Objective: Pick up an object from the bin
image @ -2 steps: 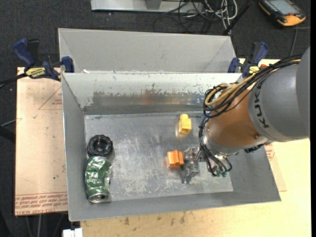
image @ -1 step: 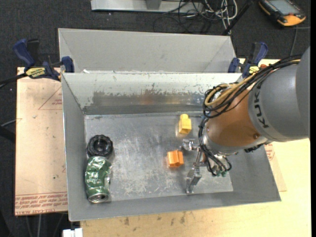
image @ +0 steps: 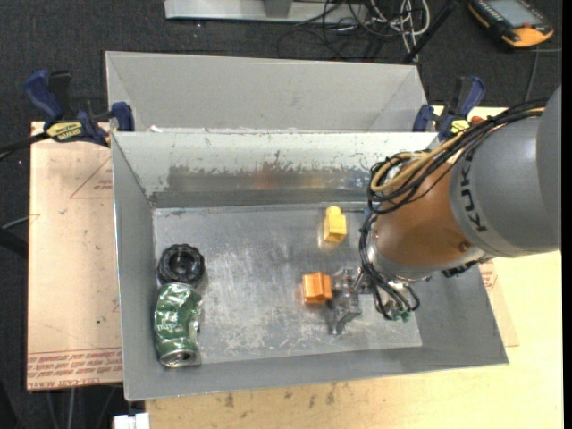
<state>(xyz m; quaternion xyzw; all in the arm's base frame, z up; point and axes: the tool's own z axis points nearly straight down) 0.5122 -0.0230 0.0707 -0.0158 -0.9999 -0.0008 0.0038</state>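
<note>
Camera view: your gripper (image: 344, 307) points down beside a boxy orange block (image: 315, 288) (matte, right of centre) on the scratched metal bin (image: 250, 275). Open or closed, you cannot tell.

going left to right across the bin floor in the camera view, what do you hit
crushed green metal can → small orange block → gripper. Left out: the black round ring, directly above the can, and the small yellow plastic piece, overlapping the block's span.

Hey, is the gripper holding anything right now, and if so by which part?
No hold shows. The gripper is low beside the small orange block, which lies on the bin floor, not in its grasp.
</note>
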